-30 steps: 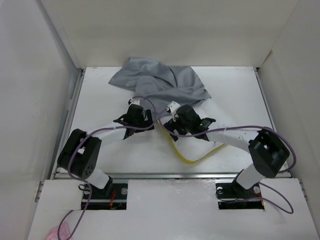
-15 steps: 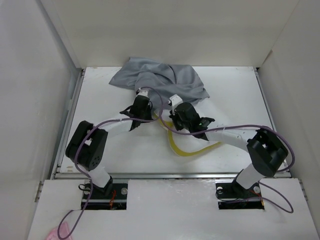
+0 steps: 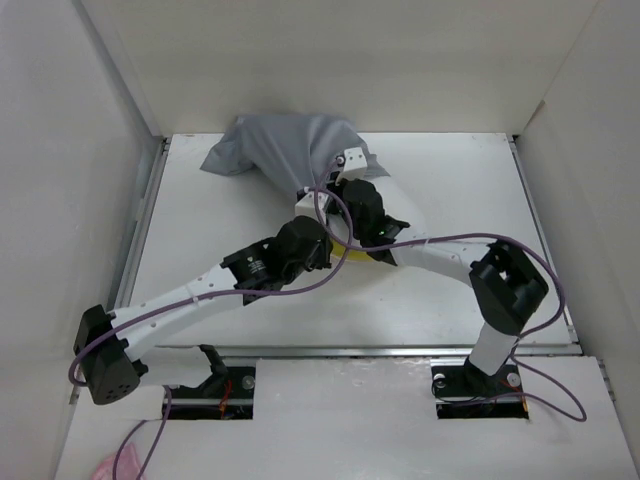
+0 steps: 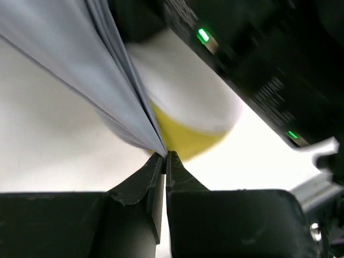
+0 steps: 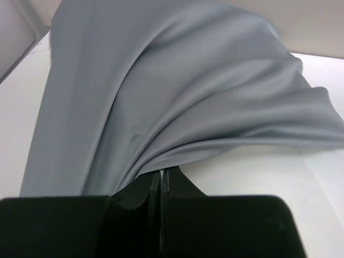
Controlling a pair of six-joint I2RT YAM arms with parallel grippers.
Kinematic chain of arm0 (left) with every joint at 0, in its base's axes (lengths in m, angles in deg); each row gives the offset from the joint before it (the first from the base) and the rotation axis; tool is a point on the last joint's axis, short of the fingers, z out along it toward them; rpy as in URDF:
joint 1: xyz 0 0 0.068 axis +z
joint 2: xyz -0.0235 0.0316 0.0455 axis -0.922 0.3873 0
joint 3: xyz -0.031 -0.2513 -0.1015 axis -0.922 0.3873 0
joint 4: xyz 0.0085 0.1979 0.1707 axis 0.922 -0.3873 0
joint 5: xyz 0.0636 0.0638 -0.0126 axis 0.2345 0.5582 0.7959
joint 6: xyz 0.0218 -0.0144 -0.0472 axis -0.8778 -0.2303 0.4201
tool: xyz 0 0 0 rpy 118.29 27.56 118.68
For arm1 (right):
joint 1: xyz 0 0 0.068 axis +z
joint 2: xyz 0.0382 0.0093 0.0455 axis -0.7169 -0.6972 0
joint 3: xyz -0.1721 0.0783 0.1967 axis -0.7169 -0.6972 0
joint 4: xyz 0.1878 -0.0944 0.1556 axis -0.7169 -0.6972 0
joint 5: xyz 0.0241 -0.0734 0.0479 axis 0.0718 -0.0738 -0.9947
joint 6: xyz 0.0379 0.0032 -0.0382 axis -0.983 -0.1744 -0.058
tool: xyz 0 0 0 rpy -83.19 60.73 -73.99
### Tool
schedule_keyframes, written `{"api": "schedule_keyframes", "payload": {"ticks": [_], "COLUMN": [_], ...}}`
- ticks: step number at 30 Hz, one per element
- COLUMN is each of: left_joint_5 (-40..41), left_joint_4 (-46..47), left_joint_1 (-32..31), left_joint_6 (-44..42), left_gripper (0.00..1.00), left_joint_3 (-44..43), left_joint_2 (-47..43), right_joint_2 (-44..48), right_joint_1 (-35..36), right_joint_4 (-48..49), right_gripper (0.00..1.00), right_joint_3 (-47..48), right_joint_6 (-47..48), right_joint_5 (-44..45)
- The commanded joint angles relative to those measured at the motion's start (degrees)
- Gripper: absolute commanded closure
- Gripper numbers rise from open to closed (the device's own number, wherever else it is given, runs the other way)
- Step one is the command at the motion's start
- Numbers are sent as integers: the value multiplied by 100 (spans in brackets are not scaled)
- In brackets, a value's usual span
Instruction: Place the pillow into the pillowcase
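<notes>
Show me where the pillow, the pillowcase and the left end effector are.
pillow (image 4: pixel 188 91): left wrist view, cream face above the yellow band.
pillowcase (image 3: pixel 285 150): top external view, middle of the bunched grey fabric.
left end effector (image 4: pixel 165 157): left wrist view, between its fingertips pinching the pillowcase.

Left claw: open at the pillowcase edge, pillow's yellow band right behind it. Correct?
Not open: the left claw is shut on the pillowcase edge, as the left wrist view shows. The yellow band of the pillow is right behind it.

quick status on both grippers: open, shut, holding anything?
Left gripper: jaws closed, pinching a fold of the pillowcase.
Right gripper: jaws closed, pinching the pillowcase too.
</notes>
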Motion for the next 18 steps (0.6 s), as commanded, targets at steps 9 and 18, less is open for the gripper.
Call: {"api": "schedule_keyframes", "payload": {"ticks": [9,18], "left_joint_5": [-456,97], "left_joint_4": [-1429,-1576], "left_joint_1": [-648,-516], "left_joint_6": [1491,1492], "left_gripper": [100,51], "left_joint_3": [408,127], "left_joint_2": [-1232,-1364], "right_joint_2": [-566,540], "right_joint_1": [-34,-87], "right_joint_4": [2415,1864], "right_gripper": [100,14], "right_joint_3": [317,-694], "right_joint_6": [-833,-704], "right_joint_5": [220,-1283]}}
